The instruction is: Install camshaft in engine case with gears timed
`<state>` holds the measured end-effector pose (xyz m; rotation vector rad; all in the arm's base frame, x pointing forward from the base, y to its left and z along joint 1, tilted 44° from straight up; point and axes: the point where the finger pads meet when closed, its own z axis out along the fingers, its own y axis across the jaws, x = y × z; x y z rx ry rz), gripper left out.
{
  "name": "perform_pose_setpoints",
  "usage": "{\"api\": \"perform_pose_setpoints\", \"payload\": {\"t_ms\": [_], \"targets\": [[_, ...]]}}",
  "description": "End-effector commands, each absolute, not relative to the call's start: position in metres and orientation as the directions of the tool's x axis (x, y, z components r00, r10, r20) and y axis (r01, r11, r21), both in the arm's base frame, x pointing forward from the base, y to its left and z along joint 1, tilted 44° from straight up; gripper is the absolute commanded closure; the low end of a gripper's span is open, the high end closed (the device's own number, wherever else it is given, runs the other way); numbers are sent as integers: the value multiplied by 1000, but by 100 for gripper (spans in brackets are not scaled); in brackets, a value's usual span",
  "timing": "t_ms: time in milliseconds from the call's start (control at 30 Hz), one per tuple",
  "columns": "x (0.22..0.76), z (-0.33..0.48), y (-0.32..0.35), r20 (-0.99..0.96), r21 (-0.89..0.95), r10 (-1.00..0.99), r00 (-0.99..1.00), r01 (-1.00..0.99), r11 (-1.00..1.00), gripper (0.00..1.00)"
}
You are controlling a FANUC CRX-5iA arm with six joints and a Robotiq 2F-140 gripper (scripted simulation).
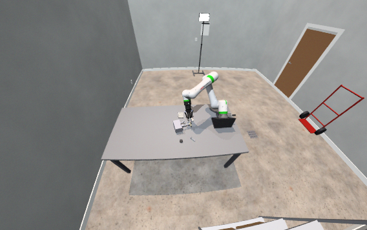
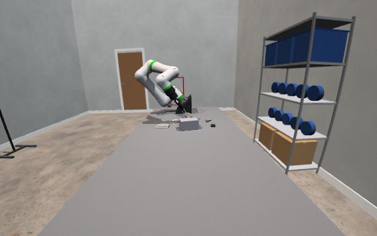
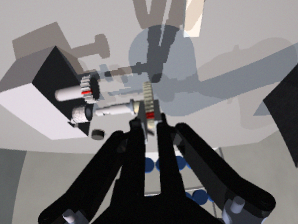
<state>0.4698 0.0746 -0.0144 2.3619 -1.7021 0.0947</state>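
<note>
Tool (image 3: 150,124) pinches toothed, disc-shaped camshaft gear (image 3: 150,104) beside boxy grey engine case (image 3: 41,107).

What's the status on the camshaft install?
Gripper shut on the camshaft at its gear end. Shaft points at the engine case front, not yet seated. Case upright on the table. Nothing seen blocking the path.

In the wrist view the engine case (image 3: 40,106) blocks the left of the frame; the gripper (image 3: 150,121), closed on the camshaft (image 3: 129,106), fills the centre; a dark block-shaped object lies at the right
</note>
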Motion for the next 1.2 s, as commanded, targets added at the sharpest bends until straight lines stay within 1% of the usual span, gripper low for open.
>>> {"api": "perform_pose_setpoints", "payload": {"t_ms": [0,1167], "targets": [[470,-14,75,184,145,-928,325,-943,-301,86],[477,-15,77,184,145,-928,325,-943,-301,86]]}}
